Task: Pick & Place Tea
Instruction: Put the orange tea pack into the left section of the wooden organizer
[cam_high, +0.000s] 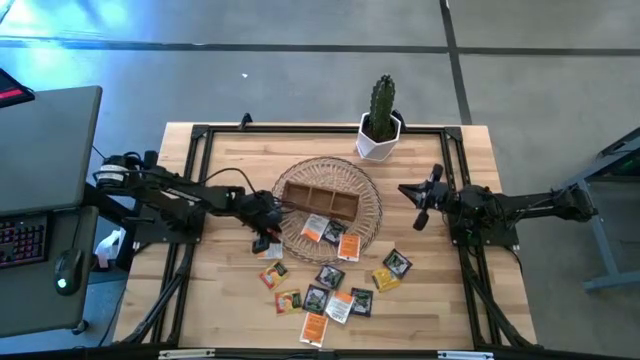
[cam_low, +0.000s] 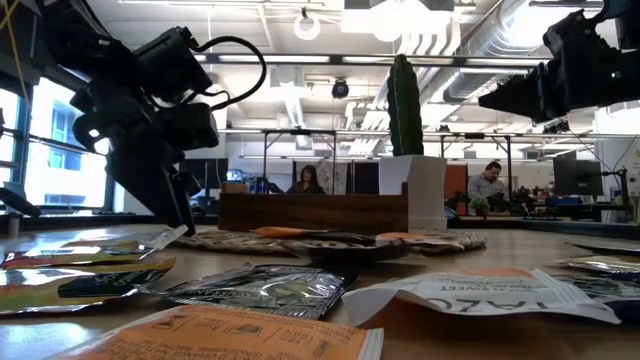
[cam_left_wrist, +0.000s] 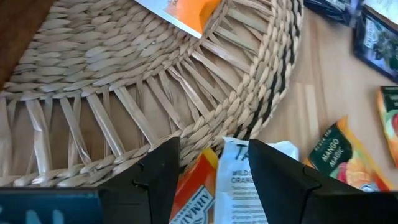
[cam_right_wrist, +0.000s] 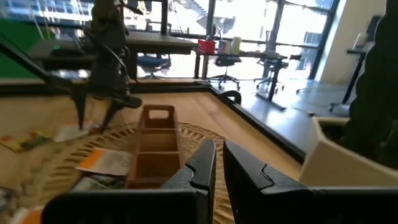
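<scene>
High view shows you the left gripper (cam_high: 266, 240) at the basket's (cam_high: 368, 190) left rim, jaws spread over an orange packet (cam_left_wrist: 196, 190) and a white packet (cam_left_wrist: 245, 180), gripping neither. Most tea (cam_high: 330, 285) lies near the bench's front edge. Your right gripper (cam_high: 415, 200) hovers nearly closed, empty, right of the basket.

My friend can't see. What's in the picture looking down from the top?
The left gripper hangs open over tea packets beside a wicker basket holding a wooden box. The right gripper waits near a cactus.
</scene>
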